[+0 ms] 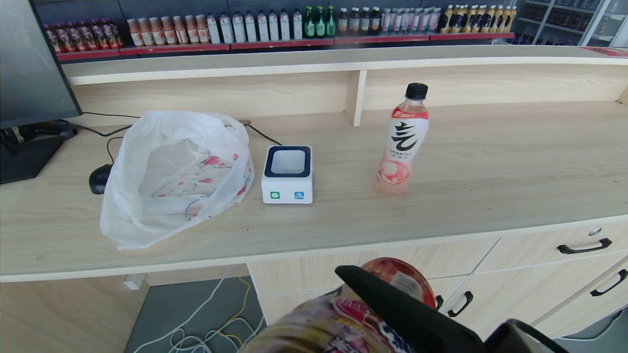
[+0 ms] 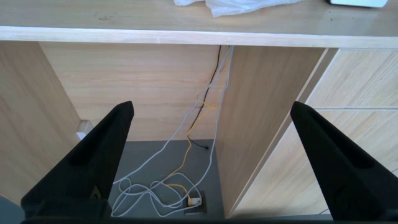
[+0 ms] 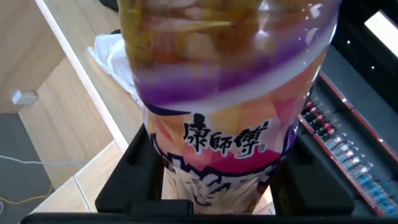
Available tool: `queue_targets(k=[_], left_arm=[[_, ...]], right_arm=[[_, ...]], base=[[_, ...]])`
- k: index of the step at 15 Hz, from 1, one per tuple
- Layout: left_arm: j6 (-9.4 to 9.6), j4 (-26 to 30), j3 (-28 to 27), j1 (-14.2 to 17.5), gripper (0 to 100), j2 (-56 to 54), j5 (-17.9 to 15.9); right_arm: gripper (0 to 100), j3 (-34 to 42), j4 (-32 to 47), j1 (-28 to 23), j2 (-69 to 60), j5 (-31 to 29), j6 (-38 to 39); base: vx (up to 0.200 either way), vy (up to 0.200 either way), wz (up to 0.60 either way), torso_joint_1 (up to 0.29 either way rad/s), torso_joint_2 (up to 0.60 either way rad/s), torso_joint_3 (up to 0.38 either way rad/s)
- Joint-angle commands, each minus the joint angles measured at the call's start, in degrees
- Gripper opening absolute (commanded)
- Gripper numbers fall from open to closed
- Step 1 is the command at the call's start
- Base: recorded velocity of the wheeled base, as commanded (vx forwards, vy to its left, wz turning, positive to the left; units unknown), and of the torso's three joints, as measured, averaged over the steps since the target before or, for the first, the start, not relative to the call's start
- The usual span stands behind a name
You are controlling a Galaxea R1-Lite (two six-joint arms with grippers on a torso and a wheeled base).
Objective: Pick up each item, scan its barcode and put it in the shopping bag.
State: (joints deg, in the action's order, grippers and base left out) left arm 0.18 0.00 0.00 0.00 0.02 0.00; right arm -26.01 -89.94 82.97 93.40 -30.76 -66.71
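Note:
A white shopping bag (image 1: 176,171) lies open on the wooden counter (image 1: 490,176) at the left, with a pink-patterned item showing through its side. Right of it stands the white scanner (image 1: 287,174) with a dark blue rim. Farther right a pink drink bottle (image 1: 405,139) with a black cap stands upright. Below the counter's front edge, my right gripper (image 3: 217,174) is shut on a colourful cup of instant noodles (image 1: 353,314) (image 3: 230,93), tilted toward the counter; one black finger (image 1: 402,309) crosses it. My left gripper (image 2: 211,168) hangs open below the counter edge, facing the open space under it.
A monitor (image 1: 29,63) and a black mouse (image 1: 99,179) sit at the counter's left end. A raised shelf with a divider (image 1: 354,98) runs along the back. Drawers with black handles (image 1: 584,247) are below on the right. Cables (image 2: 180,162) lie on the floor under the counter.

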Motion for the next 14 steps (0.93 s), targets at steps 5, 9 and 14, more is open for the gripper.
queue_targets(k=[5,9,14], left_arm=[[-0.01,0.00,0.00,0.00,100,-0.02,0.00],[-0.01,0.00,0.00,0.00,100,-0.02,0.00],[-0.01,0.00,0.00,0.00,100,0.06,0.00]], right_arm=[[0,-1.14,-0.06,-1.14,0.55,-7.56,21.36],[0,-2.02,-0.06,-7.38,0.11,-13.63,34.10],[0,-3.25,0.73,-25.49,1.69,-6.77,45.96]], base=[[0.000,0.000,0.00,0.000,0.00,0.000],[0.000,0.000,0.00,0.000,0.00,0.000],[0.000,0.000,0.00,0.000,0.00,0.000]])
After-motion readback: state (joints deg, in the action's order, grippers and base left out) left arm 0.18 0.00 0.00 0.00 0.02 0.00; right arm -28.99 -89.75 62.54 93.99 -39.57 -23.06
